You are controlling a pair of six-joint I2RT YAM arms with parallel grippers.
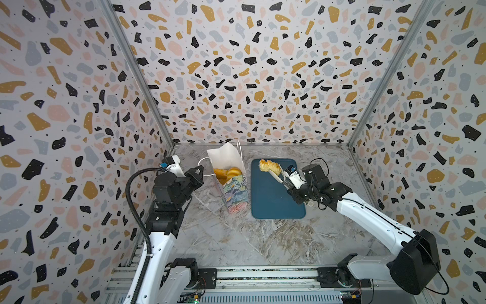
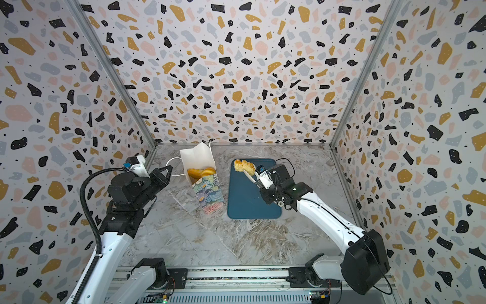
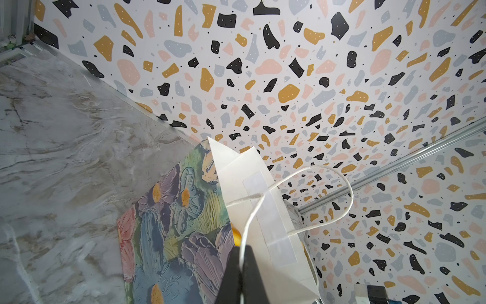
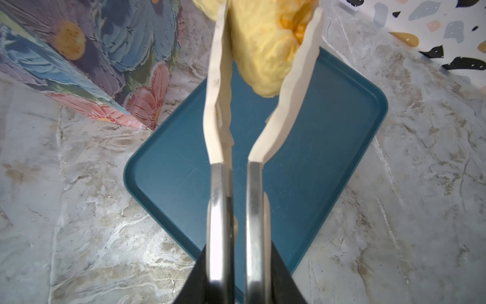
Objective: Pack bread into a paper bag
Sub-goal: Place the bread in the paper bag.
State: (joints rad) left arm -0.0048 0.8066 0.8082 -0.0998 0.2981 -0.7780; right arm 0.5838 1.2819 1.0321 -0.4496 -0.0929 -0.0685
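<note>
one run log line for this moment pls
left gripper: shut on cord handle | right gripper: shut on tongs | tongs: clamping bread piece over tray | paper bag: standing, buns inside

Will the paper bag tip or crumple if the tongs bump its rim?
Probably crumples: paper bag walls look thin and creased. Tipping seems less likely: buns weigh it down and the left gripper pinches its cord handle.

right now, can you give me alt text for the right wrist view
Cream-tipped steel tongs pinch a pale yellow bread roll over a flat dark-teal tray, gripped by the black right tool. A floral-printed paper bag stands beside the tray on grey marble tabletop.
</note>
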